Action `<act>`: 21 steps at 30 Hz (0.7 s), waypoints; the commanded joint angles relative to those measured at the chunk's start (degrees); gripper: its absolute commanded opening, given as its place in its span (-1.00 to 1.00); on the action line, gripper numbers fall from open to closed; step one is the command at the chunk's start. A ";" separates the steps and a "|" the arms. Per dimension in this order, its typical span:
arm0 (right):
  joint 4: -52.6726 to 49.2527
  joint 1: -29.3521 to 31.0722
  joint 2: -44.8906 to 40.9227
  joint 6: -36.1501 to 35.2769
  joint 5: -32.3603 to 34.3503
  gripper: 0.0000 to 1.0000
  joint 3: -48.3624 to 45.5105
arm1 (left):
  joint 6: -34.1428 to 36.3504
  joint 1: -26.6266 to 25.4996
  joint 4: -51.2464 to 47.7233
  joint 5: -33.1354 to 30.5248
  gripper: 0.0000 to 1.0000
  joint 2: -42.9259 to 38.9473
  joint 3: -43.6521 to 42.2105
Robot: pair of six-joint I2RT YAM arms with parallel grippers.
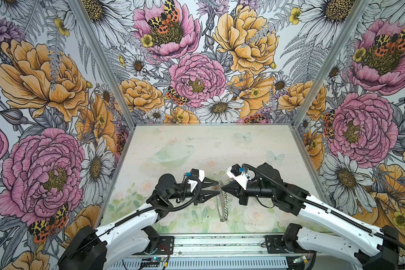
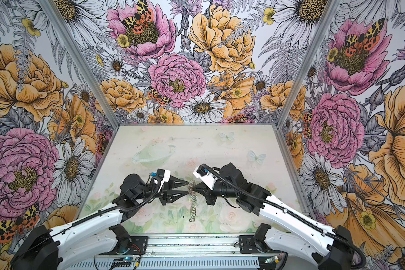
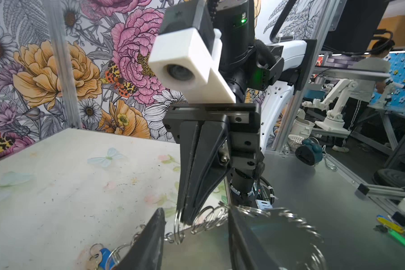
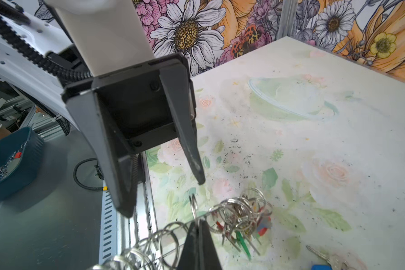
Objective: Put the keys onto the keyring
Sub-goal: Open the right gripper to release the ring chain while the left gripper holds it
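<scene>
Keyring [image 1: 223, 203] hangs edge-on in mid-air over the front middle of the table [image 1: 243, 152]. It is upright between the two arms and looks like a narrow open loop in the top left view, but almost a single line in the top right one. Its upper rim is pinched by the right gripper [image 2: 195, 187].

Keys [image 4: 243, 224]: a bunch of red, green and blue tags on silver rings. In the right wrist view they appear to dangle from the hoop's wire loops just past the pinch. In the top views they are hidden under the arms. One blue-tagged key [image 4: 325, 261] shows at the edge of that wrist view. It looks to be lying on the table apart from the bunch, but I cannot tell for sure.

Step, as a judgement: threading, mid-task. Some keys seem to be on the hoop and at least one appears to be off. The right arm acts as holder. The left is the working arm and is empty.

Next move, judged:
- The left closes on the hoop's upper rim to take it over from the right.
- The right then opens and lets go of the rim.
- The right must hold steady until then, since the hoop can swing from its single pinch point.
- The rings are small, so alignment has to be fine.

Left gripper [image 1: 219, 187]: jaws moderately apart, straddling the hoop's upper rim, nothing held. Whether a tip touches the loops cannot be told.

Right gripper: jaws fully together, clamped on the thin rim of the keyring, nearly nose to nose with the left.
</scene>
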 commanded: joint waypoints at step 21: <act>-20.32 1.97 7.49 -11.24 1.38 -1.00 16.12 | 6.73 -1.58 -13.08 1.23 -0.43 3.95 5.26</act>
